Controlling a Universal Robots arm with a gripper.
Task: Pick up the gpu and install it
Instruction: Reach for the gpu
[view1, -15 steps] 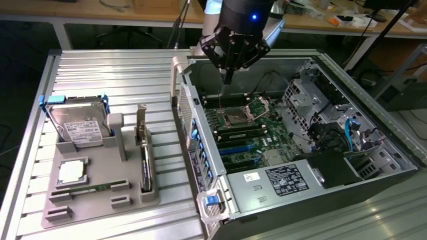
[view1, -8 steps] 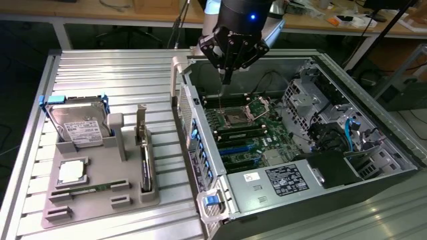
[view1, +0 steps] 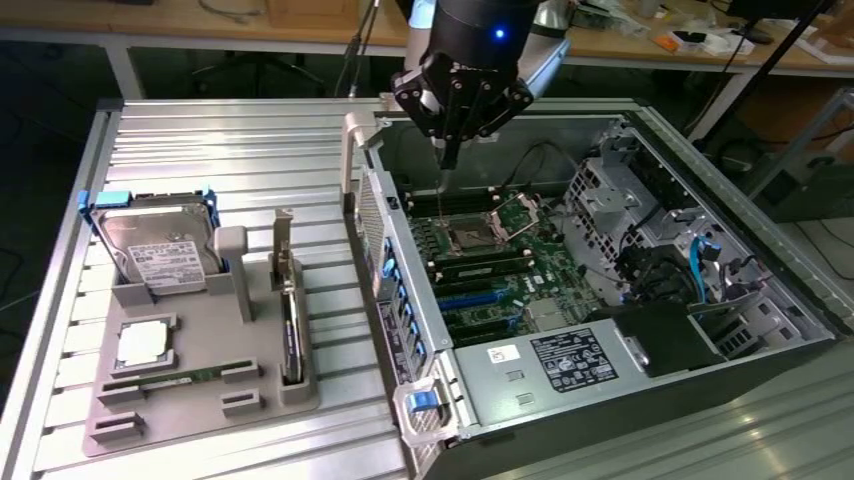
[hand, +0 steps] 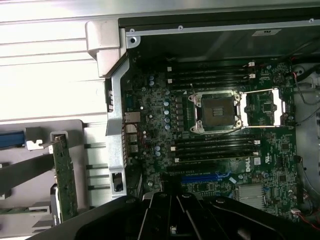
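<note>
As the arm hangs over the open machine, the black fingers (view1: 449, 152) are drawn together into one narrow tip, and there's nothing clamped between them. They hover above the far end of the green motherboard (view1: 497, 282), clear of it. In the exterior view the empty square silver processor socket (view1: 477, 237) lies at about 5 o'clock from that tip. Below the socket, towards 6 o'clock, a blue expansion slot (view1: 467, 297) is empty. Around it all is the dark metal tower case (view1: 400, 262), lying on its side with the panel off.

And the gpu (view1: 292, 335)? That thin, flat, dark card with its narrow silver bracket is well apart from the fingers, at about 8 o'clock from them in the exterior view. It stands on edge in a slot of the grey moulded tray (view1: 200, 408), untouched; the wrist view catches it edge-on (hand: 65, 172). At 9 o'clock from the card, the silver hard drive with blue rails (view1: 160, 250) leans in its own cradle. Tray and case both rest on the ribbed metal tabletop (view1: 240, 150).
</note>
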